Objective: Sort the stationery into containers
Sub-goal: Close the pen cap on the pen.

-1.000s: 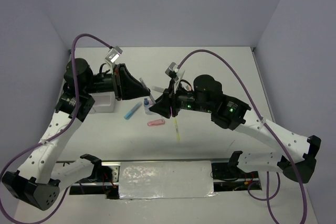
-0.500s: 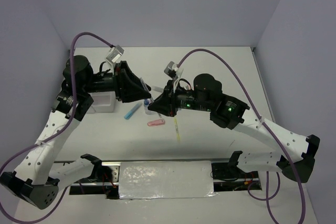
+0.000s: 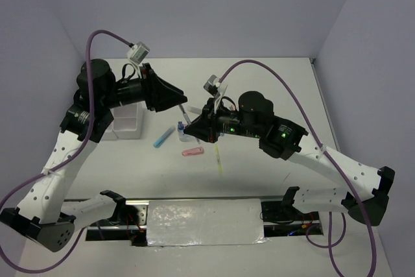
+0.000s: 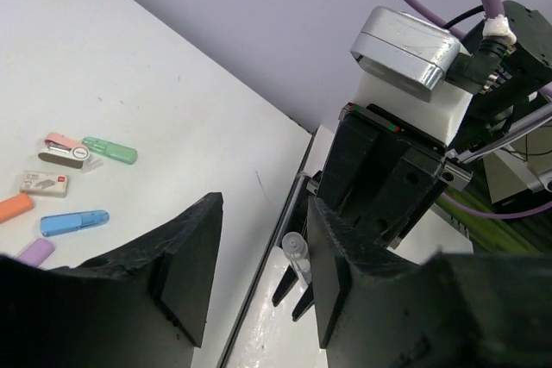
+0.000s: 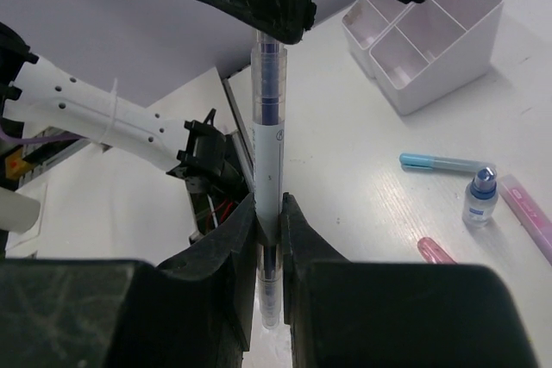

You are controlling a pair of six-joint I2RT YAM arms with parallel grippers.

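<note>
White tabletop [image 3: 272, 89] enclosed by pale lilac walls [image 3: 194, 4], with both arms meeting above its middle. The right fingers [image 5: 237, 239] are closed narrowly on the lower part of a pen [image 5: 269, 140] with a clear barrel, which stands out beyond them toward the left fingers [image 4: 190, 273]; these stand apart, with a clear gap, around the pen's far end. The organizer [image 3: 130, 126] sits on the left side of the tabletop, beside the left arm and apart from the pen. A blue marker [image 3: 162, 137], a small bottle [image 3: 181, 129], a pink item [image 3: 192, 152] and a yellow pen [image 3: 218, 159] lie loose below the meeting point. The step in hand appears to be a pass of the pen between the arms on its way to a compartment. To do it well, the left fingers should draw straight back along the pen's axis so as not to knock it, since the grip is near one end and the long free part can swing. The carry should hold the pen level with its tip clear of the bottle, then lower it end first inside one compartment before release. Whether a left finger touches the pen cannot be told: its top vanishes behind a dark finger in the right wrist view. The left arm covers part of the organizer from above, but the compartments seen in the right wrist view are empty.
</note>
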